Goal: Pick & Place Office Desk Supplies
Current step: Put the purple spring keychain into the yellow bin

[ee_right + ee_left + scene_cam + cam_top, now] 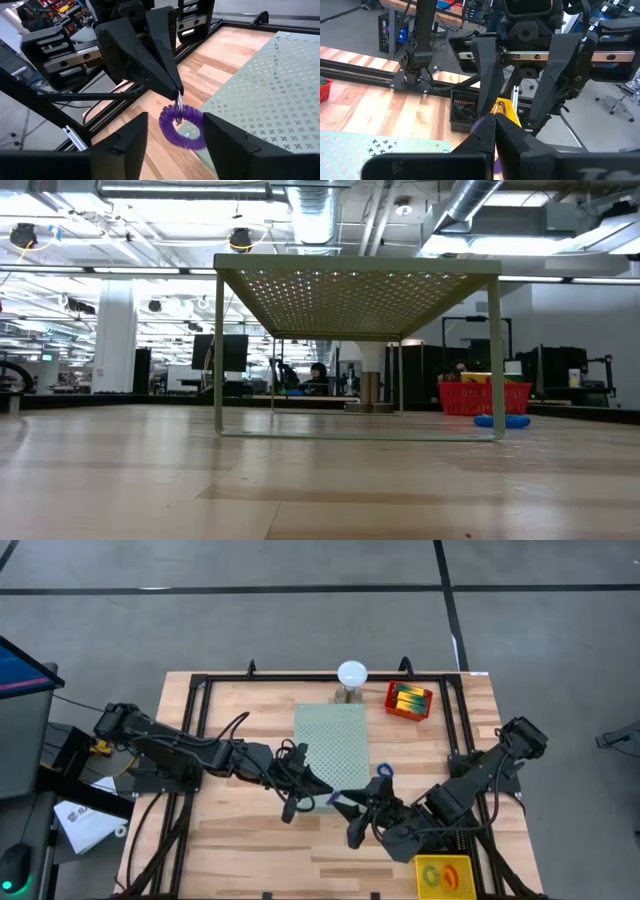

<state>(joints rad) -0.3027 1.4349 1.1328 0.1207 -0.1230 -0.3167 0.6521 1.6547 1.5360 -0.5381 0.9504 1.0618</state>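
Note:
A purple coiled band loop (181, 128) hangs in the air over the middle of the near edge of the pale-green perforated board (332, 745). My left gripper (178, 94) reaches in from the table's left and is shut on it. My right gripper (176, 131) comes from the table's right and is open. Its two fingers stand on either side of the purple loop without touching it. A blue band loop (385, 770) lies flat on the wood beside the board's right edge. My left gripper pinches the small metal ring (178, 103) at the top of the purple loop between the very tips of its two fingers. The fingers come nearly level from the table's left. The coil hangs below them, lifted clear of board and table.
A red basket (409, 700) with yellow-green boxes stands at the far right. A yellow tray (445, 875) holding green and orange loops sits at the near right corner. A white dome on a stand (352, 673) is behind the board. Black frame rails (190, 740) border the table.

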